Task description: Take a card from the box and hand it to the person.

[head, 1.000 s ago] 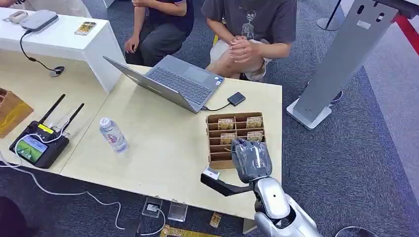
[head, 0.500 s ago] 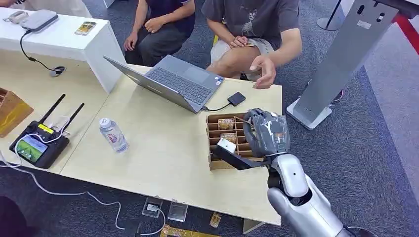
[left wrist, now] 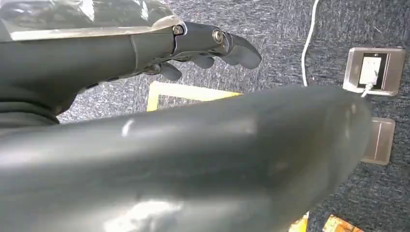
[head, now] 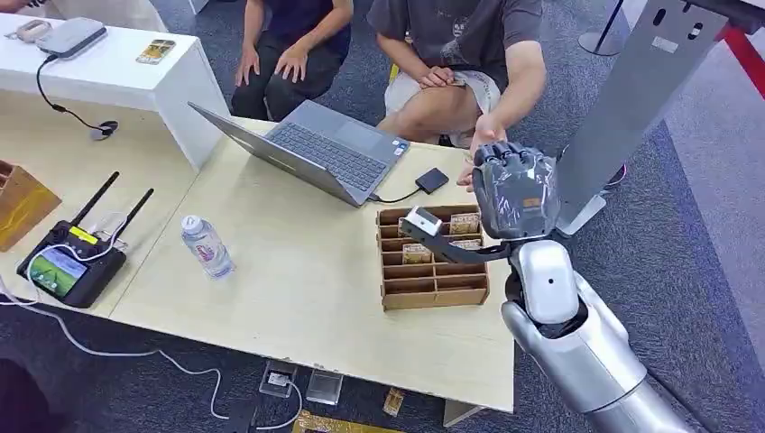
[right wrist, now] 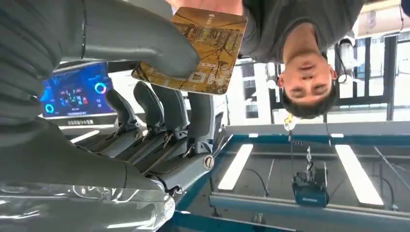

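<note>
Card (right wrist: 196, 50) sits pinched between the thumb and fingers (right wrist: 159, 104) of my right hand (head: 516, 191), raised beyond the box (head: 433, 257) on the desk (head: 298, 271) so the person's reaching hand (head: 483, 144) can take it.

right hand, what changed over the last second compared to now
The right hand rose from the box and swung out past the table's far edge toward the person, carrying a card pinched under its thumb. The person's hand left the lap and reached out to meet it. The box, laptop, bottle and the left hand show no visible change.
</note>
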You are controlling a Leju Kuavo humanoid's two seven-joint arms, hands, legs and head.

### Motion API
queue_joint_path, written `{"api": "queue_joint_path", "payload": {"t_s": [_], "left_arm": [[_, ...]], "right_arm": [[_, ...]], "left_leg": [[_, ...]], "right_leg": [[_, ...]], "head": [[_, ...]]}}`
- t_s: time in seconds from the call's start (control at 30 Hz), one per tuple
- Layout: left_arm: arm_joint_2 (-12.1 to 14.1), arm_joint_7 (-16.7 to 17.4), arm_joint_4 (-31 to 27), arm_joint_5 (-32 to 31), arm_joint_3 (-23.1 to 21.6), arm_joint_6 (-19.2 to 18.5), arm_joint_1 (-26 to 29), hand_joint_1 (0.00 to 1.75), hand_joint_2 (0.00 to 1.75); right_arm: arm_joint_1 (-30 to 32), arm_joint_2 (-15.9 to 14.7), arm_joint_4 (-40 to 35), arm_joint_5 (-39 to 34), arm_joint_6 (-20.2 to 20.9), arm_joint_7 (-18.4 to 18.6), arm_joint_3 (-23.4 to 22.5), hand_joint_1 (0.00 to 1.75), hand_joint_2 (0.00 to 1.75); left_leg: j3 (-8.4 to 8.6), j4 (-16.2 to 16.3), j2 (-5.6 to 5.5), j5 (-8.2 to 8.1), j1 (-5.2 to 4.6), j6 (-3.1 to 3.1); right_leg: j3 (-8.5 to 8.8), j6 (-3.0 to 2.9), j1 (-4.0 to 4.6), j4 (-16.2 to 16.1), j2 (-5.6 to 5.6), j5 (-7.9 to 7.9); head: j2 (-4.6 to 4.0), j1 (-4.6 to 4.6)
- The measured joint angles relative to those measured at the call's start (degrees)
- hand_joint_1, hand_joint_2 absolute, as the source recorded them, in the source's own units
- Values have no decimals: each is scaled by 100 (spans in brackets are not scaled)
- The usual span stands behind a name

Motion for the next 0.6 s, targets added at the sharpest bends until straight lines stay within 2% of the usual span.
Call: {"api": "queue_joint_path", "payload": {"t_s": [0.1, 0.3, 0.37, 0.4, 0.43, 0.47, 0.5, 0.53, 0.6], "left_arm": [[0, 7, 0, -35, -20, -4, -3, 0, 0], [0, 24, 0, -37, -50, -7, -5, 0, 0], [0, 24, 0, -37, -52, -7, -6, 0, 0], [0, 26, 0, -37, -52, -7, -6, 0, 0], [0, 26, 0, -37, -52, -4, -6, 0, 0], [0, 24, 0, -37, -52, -4, -5, 0, 0], [0, 24, 0, -37, -54, -2, -6, 0, 0], [0, 24, 0, -37, -55, 2, -12, 0, 0], [0, 24, 0, -35, -55, 2, -15, 0, 0]], "right_arm": [[-96, 22, 131, 0, -63, 11, 4, 148, 175], [-299, 109, 533, -140, -177, -48, 31, 136, 175], [-334, 155, 689, -208, -186, -77, 39, 138, 175], [-346, 179, 767, -236, -188, -94, 44, 127, 175], [-349, 192, 828, -258, -188, -111, 46, 52, 175], [-368, 216, 904, -271, -188, -125, 57, 52, 175], [-400, 253, 1024, -301, -192, -133, 68, 16, 175], [-426, 293, 1158, -317, -197, -146, 85, 5, 175], [-433, 330, 1276, -326, -205, -166, 107, 0, 175]], "left_leg": [[-1, 0, -2, 0, 0, 0], [-3, 0, -2, 0, 0, 0], [-3, 0, -2, 0, 0, 0], [-3, 0, -2, 0, 0, 0], [-4, 0, -2, 0, 0, 0], [-4, 0, -3, 0, 0, 0], [-3, 0, -2, 0, 0, 0], [-3, 0, -2, 0, 0, 0], [-4, 0, -5, 0, 0, 0]], "right_leg": [[1, 0, 0, 0, -1, 0], [0, 0, 0, 0, -1, 0], [0, 0, 0, 1, -1, 0], [0, 0, 0, 1, -1, 0], [0, 0, 0, 1, -2, 0], [0, 0, 0, 1, -2, 0], [-1, 0, 0, 1, -1, 0], [0, 0, 0, 1, -1, 0], [0, 0, 0, 1, -3, 0]], "head": [[0, 2], [0, -2], [0, 0], [0, 0], [0, 0], [0, 4], [0, 2], [0, -2], [0, 4]]}}
